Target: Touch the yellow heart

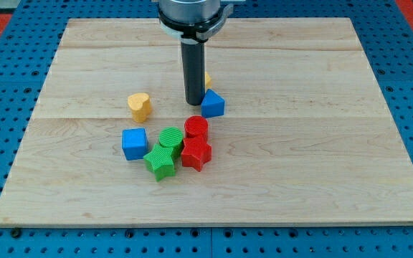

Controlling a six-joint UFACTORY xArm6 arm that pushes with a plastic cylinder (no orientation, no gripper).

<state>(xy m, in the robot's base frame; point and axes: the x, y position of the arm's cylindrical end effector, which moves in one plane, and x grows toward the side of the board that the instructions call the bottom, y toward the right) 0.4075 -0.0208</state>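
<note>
The yellow heart (140, 106) lies on the wooden board (321, 143), left of centre. My tip (194, 104) is on the board to the heart's right, about a block's width and a half away, not touching it. The tip stands right next to a blue triangular block (213, 104) on its right. A yellow block (207, 79) is mostly hidden behind the rod; only a sliver shows.
Below the tip is a cluster: a red cylinder (196, 128), a red star-like block (196, 153), a green block (171, 138), a green star-like block (160, 163) and a blue cube (134, 143). Blue pegboard surrounds the board.
</note>
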